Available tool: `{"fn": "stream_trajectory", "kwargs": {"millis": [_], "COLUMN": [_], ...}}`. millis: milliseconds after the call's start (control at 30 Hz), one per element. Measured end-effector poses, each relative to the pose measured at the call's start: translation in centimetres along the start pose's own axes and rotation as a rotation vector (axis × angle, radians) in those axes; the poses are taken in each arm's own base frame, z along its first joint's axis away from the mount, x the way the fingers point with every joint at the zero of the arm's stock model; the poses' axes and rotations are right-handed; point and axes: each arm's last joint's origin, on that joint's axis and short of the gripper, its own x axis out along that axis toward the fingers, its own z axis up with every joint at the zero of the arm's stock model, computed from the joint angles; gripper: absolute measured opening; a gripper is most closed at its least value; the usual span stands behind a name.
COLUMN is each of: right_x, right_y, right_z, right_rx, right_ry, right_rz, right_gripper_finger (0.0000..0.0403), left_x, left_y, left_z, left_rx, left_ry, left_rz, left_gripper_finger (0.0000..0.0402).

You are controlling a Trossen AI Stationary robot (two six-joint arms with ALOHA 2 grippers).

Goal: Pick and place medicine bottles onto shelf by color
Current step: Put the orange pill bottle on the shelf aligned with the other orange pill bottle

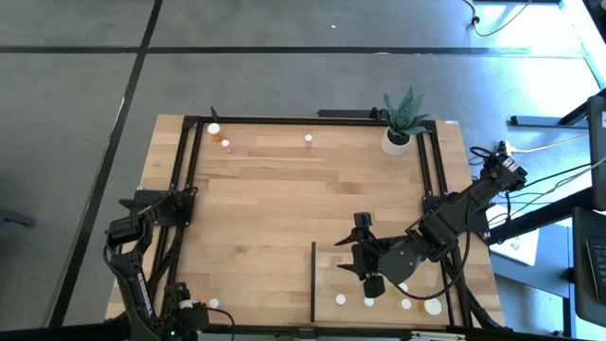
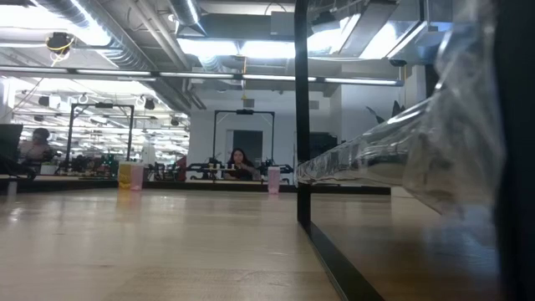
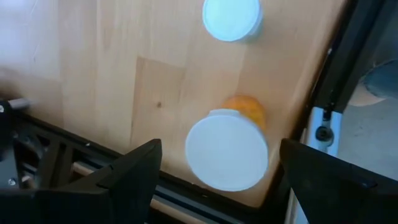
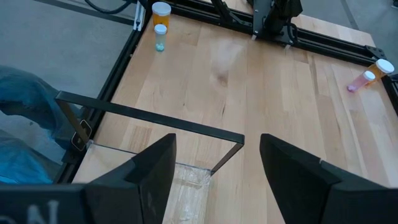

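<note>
the right gripper (image 1: pixel 371 279) hangs over the shelf (image 1: pixel 327 260), which lies at the near edge of the table (image 1: pixel 275 208), toward its right corner. its fingers (image 4: pixel 146 177) stand partly apart and nothing is between them. four white-capped medicine bottles (image 1: pixel 405 304) stand in a row along the near edge of the shelf, just beside this gripper.

the left gripper (image 3: pixel 217 174) is at the near left corner of the table. its fingers (image 3: pixel 134 168) are wide apart, one on each side of an orange bottle with a white cap (image 3: pixel 227 149), and they do not touch it. a second white-capped bottle (image 3: pixel 231 17) stands near it on the wood.

at the far left corner stand a larger orange bottle (image 1: pixel 215 129) and a small pink bottle (image 1: pixel 225 144). another pink bottle (image 1: pixel 308 140) stands along the far edge. a plant in a white pot (image 1: pixel 400 128) is at the far right corner.
</note>
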Motion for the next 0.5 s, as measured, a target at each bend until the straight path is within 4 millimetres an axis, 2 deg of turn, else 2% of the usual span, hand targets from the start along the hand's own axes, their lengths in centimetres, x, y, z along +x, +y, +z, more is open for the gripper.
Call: {"fn": "stream_trajectory", "kwargs": {"millis": [300, 500], "right_x": [0.0, 0.0], "right_y": [0.0, 0.0], "right_z": [0.0, 0.0], "right_rx": [-0.001, 0.0], "right_ry": [0.0, 0.0], "right_rz": [0.0, 0.0], "right_gripper_finger": [0.0234, 0.0234], "left_x": [1.7, 2.0], "left_y": [-0.3, -0.3], "left_z": [-0.3, -0.3], "left_rx": [-0.001, -0.001], "left_ry": [0.026, 0.024], "left_rz": [-0.019, -0.016], "left_gripper_finger": [0.032, 0.032]}}
